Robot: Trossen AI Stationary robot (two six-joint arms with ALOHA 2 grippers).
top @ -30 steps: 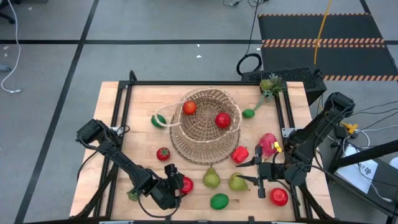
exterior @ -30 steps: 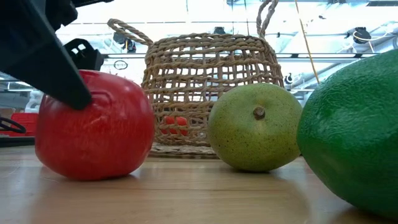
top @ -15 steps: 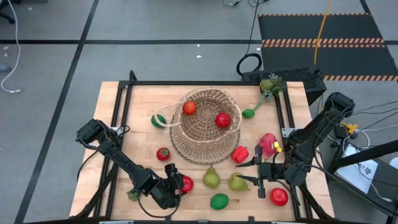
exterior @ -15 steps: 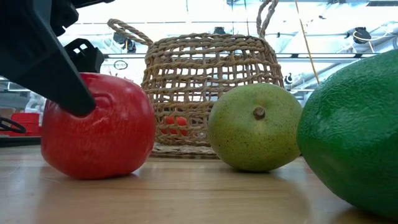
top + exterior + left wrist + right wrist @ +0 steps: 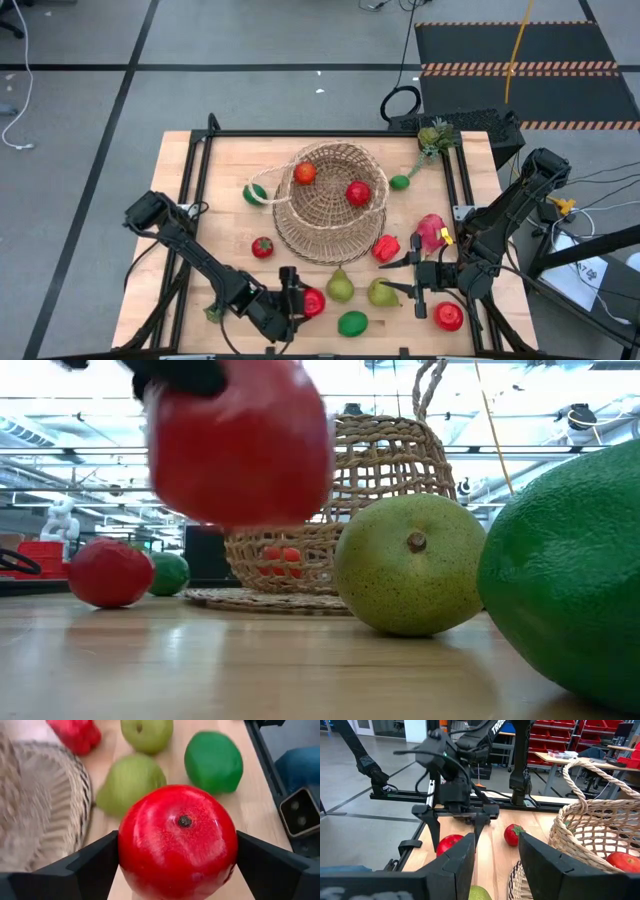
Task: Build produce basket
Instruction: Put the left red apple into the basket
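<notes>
My left gripper (image 5: 306,302) is shut on a red round fruit (image 5: 177,840) near the table's front edge, left of a green pear (image 5: 340,287). The fruit shows above the tabletop in the low view (image 5: 240,455). My right gripper (image 5: 402,278) is open and empty at the front right, beside a second green pear (image 5: 381,293). The tan wicker basket (image 5: 330,200) stands mid-table with two red round fruits (image 5: 305,172) (image 5: 358,193) in it. My left gripper pinches the red round fruit by two opposite sides (image 5: 125,850) between its two fingers (image 5: 95,862). The fingers slant down from the table's left. The fruit is lifted clear of the table, its stem dimple (image 5: 185,821) facing the wrist camera.
A green lime (image 5: 352,323) lies at the front edge. A red pepper (image 5: 386,247), a pink dragon fruit (image 5: 431,232) and a red fruit (image 5: 449,316) lie on the right. A small red fruit (image 5: 262,247) and a lime (image 5: 255,193) lie left of the basket.
My left gripper has lifted the red round fruit off the table and carried it a little toward the table's right edge, toward the green pear. The fruit stood on the table before and is now clear of it. My right gripper has kept still.
</notes>
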